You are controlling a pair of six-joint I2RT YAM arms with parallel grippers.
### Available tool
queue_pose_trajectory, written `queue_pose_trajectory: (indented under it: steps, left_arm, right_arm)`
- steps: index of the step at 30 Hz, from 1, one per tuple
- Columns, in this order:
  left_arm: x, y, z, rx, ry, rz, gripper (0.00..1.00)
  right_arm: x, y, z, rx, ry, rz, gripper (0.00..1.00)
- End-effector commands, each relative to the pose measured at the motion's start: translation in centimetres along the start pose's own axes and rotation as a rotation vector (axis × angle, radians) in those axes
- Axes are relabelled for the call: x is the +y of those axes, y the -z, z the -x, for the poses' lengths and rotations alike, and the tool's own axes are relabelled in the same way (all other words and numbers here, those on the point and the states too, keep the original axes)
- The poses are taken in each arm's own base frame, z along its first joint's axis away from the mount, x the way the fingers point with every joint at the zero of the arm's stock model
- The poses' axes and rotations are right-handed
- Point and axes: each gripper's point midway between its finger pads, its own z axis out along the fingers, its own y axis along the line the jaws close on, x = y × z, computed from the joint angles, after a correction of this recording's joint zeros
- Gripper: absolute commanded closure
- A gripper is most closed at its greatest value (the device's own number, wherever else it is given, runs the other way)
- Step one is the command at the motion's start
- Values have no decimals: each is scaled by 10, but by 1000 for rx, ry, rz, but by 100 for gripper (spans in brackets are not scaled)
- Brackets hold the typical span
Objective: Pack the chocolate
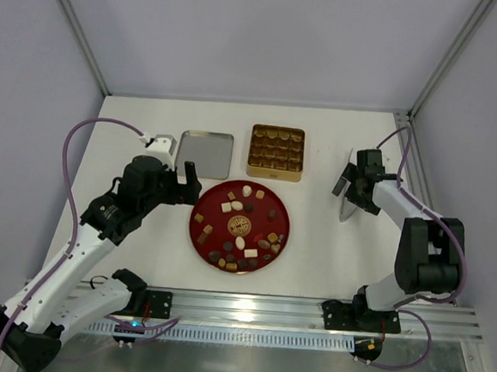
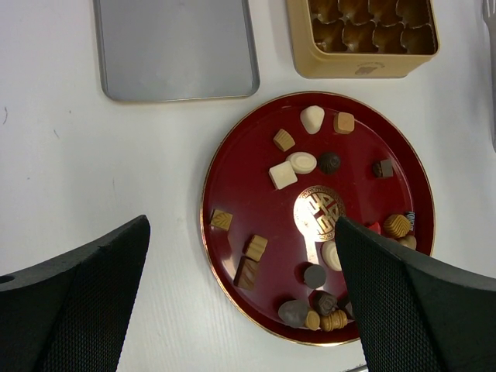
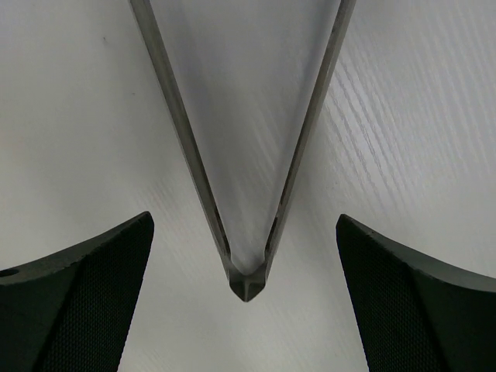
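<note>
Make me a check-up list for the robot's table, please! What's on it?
Surface: white table, no spills seen.
Job's things: chocolates scattered on red plate; gold tin behind it, visible cups look empty.
Clutter: silver lid left of tin; metal tongs on the right.
End effectors: left end effector open above plate; right end effector open, straddling tongs' joined end, not touching.
Cables: purple cable loops off each arm, clear of plate.
Surroundings: white walls, metal frame post, rail at near edge.

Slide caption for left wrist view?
Open fingers above red plate of mixed chocolates; gold tin and silver lid beyond.
</note>
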Motion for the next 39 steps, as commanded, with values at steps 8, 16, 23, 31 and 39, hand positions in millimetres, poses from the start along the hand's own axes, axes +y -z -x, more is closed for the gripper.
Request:
queue_pose_trajectory:
  steps: [8, 16, 23, 31, 39]
  left_arm:
    - [-6, 6, 19, -64, 5, -21, 0]
    - [-5, 4, 17, -54, 3, -18, 0]
    - [-6, 2, 15, -44, 4, -18, 0]
    - [-5, 2, 15, -44, 3, -14, 0]
    - [-5, 0, 14, -38, 3, -12, 0]
  right_arm:
    - [13, -43, 46, -29, 19, -14, 0]
    - [16, -54, 39, -7, 46, 22, 2]
    - [21, -59, 36, 30, 68, 42, 19]
    - [21, -64, 34, 53, 81, 32, 33]
    - [18, -44, 44, 5, 80, 39, 45]
